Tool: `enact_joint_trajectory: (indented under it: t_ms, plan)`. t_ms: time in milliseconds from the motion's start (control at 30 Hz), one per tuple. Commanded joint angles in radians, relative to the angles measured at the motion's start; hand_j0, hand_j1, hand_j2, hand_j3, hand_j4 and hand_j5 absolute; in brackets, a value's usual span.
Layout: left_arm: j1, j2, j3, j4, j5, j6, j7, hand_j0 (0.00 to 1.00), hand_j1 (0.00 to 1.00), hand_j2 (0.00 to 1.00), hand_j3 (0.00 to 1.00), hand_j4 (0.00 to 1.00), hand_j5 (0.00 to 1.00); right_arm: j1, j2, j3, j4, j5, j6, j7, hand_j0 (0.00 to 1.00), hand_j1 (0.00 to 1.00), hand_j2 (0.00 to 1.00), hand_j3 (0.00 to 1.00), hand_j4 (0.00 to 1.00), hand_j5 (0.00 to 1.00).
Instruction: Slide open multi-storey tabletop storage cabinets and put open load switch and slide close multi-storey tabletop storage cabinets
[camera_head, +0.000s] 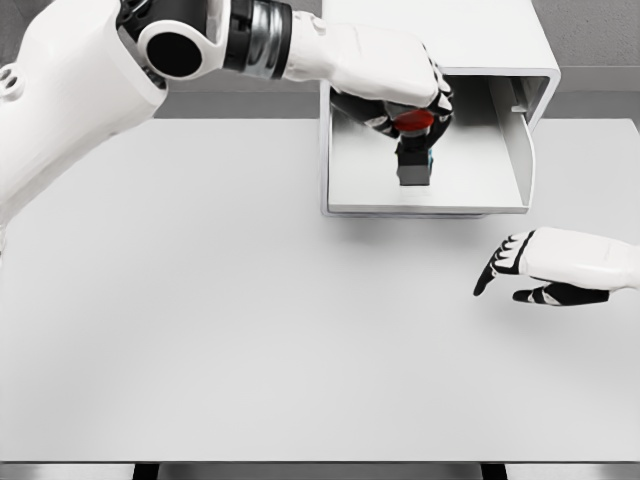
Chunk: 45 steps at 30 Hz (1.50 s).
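Note:
A white tabletop storage cabinet (470, 40) stands at the back of the table, right of centre, with its drawer (425, 198) pulled out toward me. The load switch (414, 160), a dark grey block with a red knob on top and a blue side, hangs inside the drawer. My left hand (405, 100) reaches over the drawer from the upper left, its fingers curled around the red knob. My right hand (530, 270) hovers low over the table in front and to the right of the drawer, fingers spread and holding nothing.
The white table (200, 330) stretches wide to the left and front. Its front edge runs along the bottom of the view. The left arm crosses the table's back left corner.

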<state>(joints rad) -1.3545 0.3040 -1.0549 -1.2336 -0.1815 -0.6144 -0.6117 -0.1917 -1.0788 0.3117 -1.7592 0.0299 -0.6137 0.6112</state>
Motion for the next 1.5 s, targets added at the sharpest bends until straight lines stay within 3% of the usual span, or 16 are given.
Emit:
enact_joint_trajectory:
  t_ms: [0, 100, 200, 367, 600, 733, 800, 933, 1033, 1133, 1200, 1300, 1400, 1467]
  plan:
    - [0.0, -0.019, 0.001, 0.055, -0.016, 0.004, 0.001, 0.49, 0.49, 0.49, 0.49, 0.49, 0.49, 0.0, 0.0, 0.001, 0.0, -0.007, 0.003, 0.0, 0.64, 0.64, 0.64, 0.64, 0.64, 0.64]
    - [-0.002, -0.028, 0.001, 0.066, -0.015, 0.004, 0.001, 0.52, 0.52, 0.52, 0.52, 0.52, 0.52, 0.0, 0.0, 0.003, 0.0, -0.007, 0.003, 0.0, 0.64, 0.64, 0.64, 0.64, 0.64, 0.64]
    - [-0.003, -0.043, 0.001, 0.126, -0.015, 0.004, 0.001, 0.68, 0.68, 0.68, 0.68, 0.68, 0.68, 0.0, 0.0, 0.003, 0.0, -0.007, 0.003, 0.0, 0.64, 0.64, 0.64, 0.64, 0.64, 0.64]
    - [-0.003, -0.048, 0.003, 0.129, -0.015, 0.004, 0.001, 0.91, 0.91, 0.91, 0.91, 0.91, 0.91, 0.0, 0.0, 0.007, 0.0, -0.007, 0.003, 0.0, 0.64, 0.64, 0.64, 0.64, 0.64, 0.64]
    - [-0.005, -0.048, 0.004, 0.137, -0.013, 0.004, 0.001, 1.0, 1.0, 1.0, 1.0, 1.0, 1.0, 0.0, 0.002, 0.007, 0.0, -0.007, 0.003, 0.0, 0.64, 0.64, 0.64, 0.64, 0.64, 0.64]
    - [-0.002, -0.034, 0.006, 0.062, -0.004, 0.004, 0.001, 1.0, 1.0, 1.0, 1.0, 1.0, 1.0, -0.043, 0.014, 0.006, 0.0, -0.008, 0.003, 0.0, 0.66, 0.66, 0.66, 0.66, 0.66, 0.66]
    - [-0.002, 0.012, 0.009, -0.053, 0.019, 0.004, 0.001, 1.0, 1.0, 1.0, 1.0, 1.0, 1.0, -0.058, 0.019, 0.006, 0.0, -0.01, 0.003, 0.0, 0.66, 0.66, 0.66, 0.66, 0.66, 0.66]
    - [0.003, 0.21, 0.009, -0.288, 0.122, 0.004, 0.001, 1.0, 1.0, 1.0, 1.0, 1.0, 1.0, -0.08, 0.02, 0.004, 0.0, -0.016, 0.003, 0.0, 0.67, 0.67, 0.67, 0.67, 0.67, 0.67]
    - [0.014, 0.379, 0.009, -0.392, 0.198, 0.004, 0.003, 1.0, 1.0, 1.0, 1.0, 1.0, 1.0, -0.083, 0.02, 0.003, 0.0, -0.016, 0.003, 0.0, 0.67, 0.67, 0.67, 0.67, 0.67, 0.67]
    - [0.064, 0.497, 0.01, -0.383, 0.201, 0.004, 0.007, 1.0, 1.0, 1.0, 1.0, 1.0, 1.0, -0.095, 0.03, 0.003, 0.001, -0.018, 0.003, 0.0, 0.68, 0.68, 0.68, 0.68, 0.68, 0.68]
    - [0.075, 0.57, 0.012, -0.324, 0.201, 0.004, 0.007, 1.0, 1.0, 1.0, 1.0, 1.0, 1.0, -0.098, 0.039, 0.006, 0.001, -0.018, 0.003, 0.0, 0.67, 0.67, 0.67, 0.67, 0.67, 0.67]
    - [0.104, 0.57, 0.01, -0.21, 0.198, 0.004, 0.007, 1.0, 1.0, 1.0, 1.0, 1.0, 1.0, -0.101, 0.043, 0.007, 0.001, -0.016, 0.003, 0.0, 0.67, 0.67, 0.67, 0.67, 0.67, 0.67]
    - [0.118, 0.567, 0.006, -0.201, 0.192, 0.004, 0.006, 1.0, 1.0, 1.0, 1.0, 1.0, 1.0, -0.113, 0.053, 0.01, 0.004, -0.01, 0.003, 0.0, 0.67, 0.67, 0.67, 0.67, 0.67, 0.67]
    - [0.13, 0.564, 0.004, -0.199, 0.192, 0.004, 0.006, 1.0, 1.0, 1.0, 1.0, 1.0, 1.0, -0.169, 0.068, 0.07, 0.012, -0.005, 0.003, 0.0, 0.67, 0.67, 0.67, 0.67, 0.67, 0.67]
